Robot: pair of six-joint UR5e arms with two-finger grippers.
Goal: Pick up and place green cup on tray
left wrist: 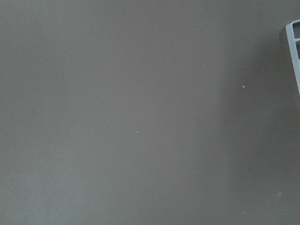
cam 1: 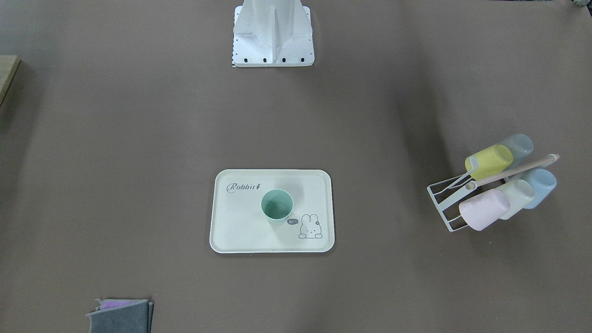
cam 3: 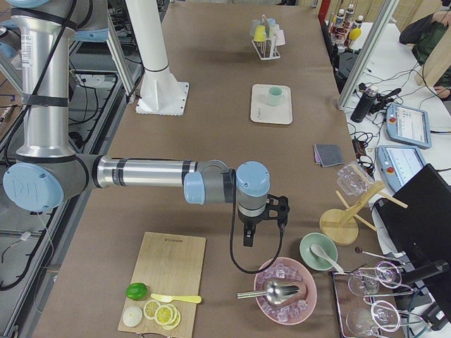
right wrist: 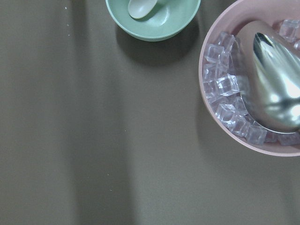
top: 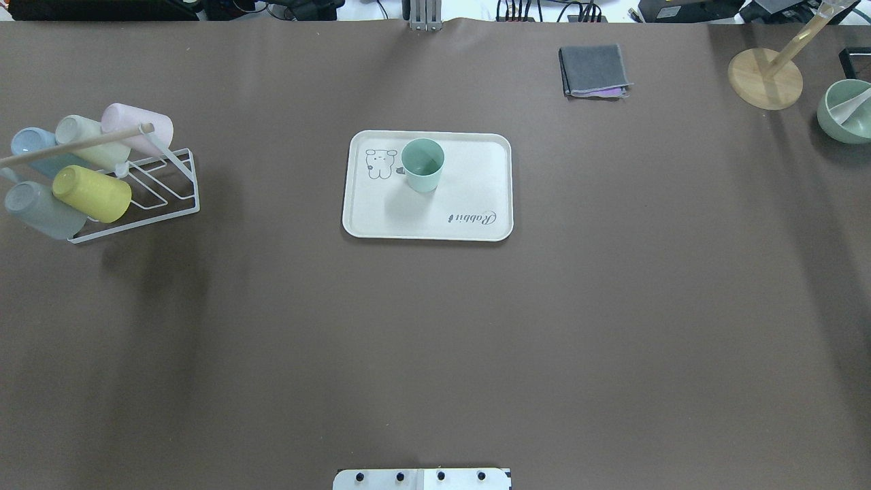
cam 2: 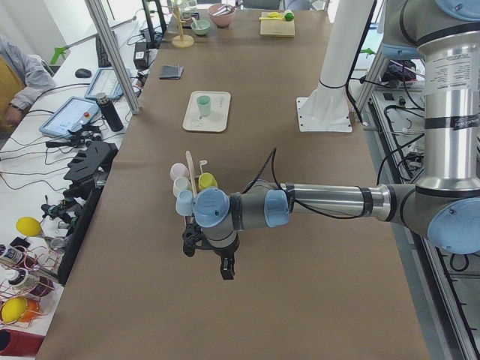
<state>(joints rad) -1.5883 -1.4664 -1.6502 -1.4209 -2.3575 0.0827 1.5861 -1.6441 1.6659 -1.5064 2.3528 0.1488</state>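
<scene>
- At the operators' edge of the table, farthest from me, a folded grey cloth (cam 1: 121, 317) lies flat. It is well apart from everything in the task and plays no part in it.
- Mid-table is the tray (cam 1: 231, 231), lying flat and square to the table edges.
- The green cup (cam 1: 277, 206) stands upright on the tray, mouth up and near the middle, just beside the bunny drawing. It is well inside the raised rim, so it rests on its base with room all round. Judgement: the placement looks complete.
- Nothing touches the cup, and no arm is over the tray in either table view.
- Off to the robot's left, a white wire cup rack (cam 1: 444, 203) holds the other cups tilted on its prongs, the yellow cup (cam 1: 490, 161) among them. They are kept off the table.
- The left gripper (cam 2: 223, 268) hangs above bare table close to the rack. Its wrist camera catches only the rack's corner (left wrist: 294, 51). I cannot tell whether its jaws are apart or closed.
- The right gripper (cam 3: 248, 238) hangs at the opposite end, near the pink ice bowl (right wrist: 220, 122) and the green bowl (right wrist: 152, 18). Its jaw state is likewise unreadable.
- Nearest me stands a white pillar. With both arms well clear of the tray, the cup is unlikely to be knocked.
</scene>
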